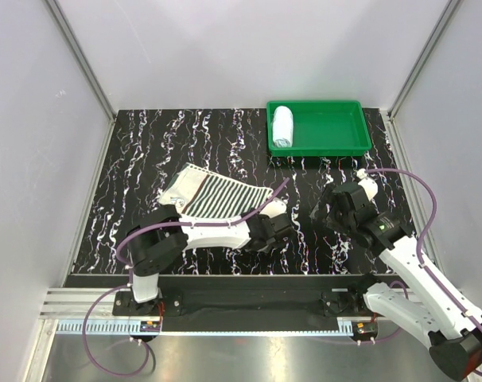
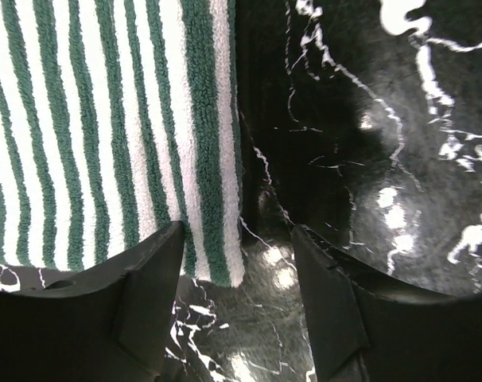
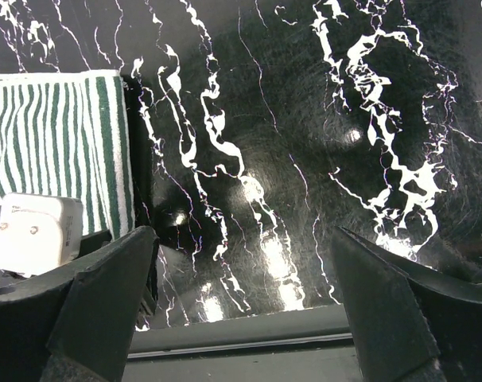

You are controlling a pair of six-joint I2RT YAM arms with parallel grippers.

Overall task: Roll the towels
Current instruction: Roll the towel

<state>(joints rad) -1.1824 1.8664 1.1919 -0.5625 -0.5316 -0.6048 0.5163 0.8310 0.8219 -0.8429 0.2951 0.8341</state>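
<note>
Mostly flat, striped terry towel [image 1: 221,197].

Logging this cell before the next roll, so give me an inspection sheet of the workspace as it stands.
Surface: glossy black table with white veining.
Job's things: striped towel lies flat, its left end apparently folded over; pale towel is rolled and sits in the green tray.
Clutter: nothing seen.
Grippers: left gripper open at the striped towel's right edge; right gripper open over bare table.
Cables: purple cables loop along both arms.
Surroundings: white walls, metal frame posts.
</note>
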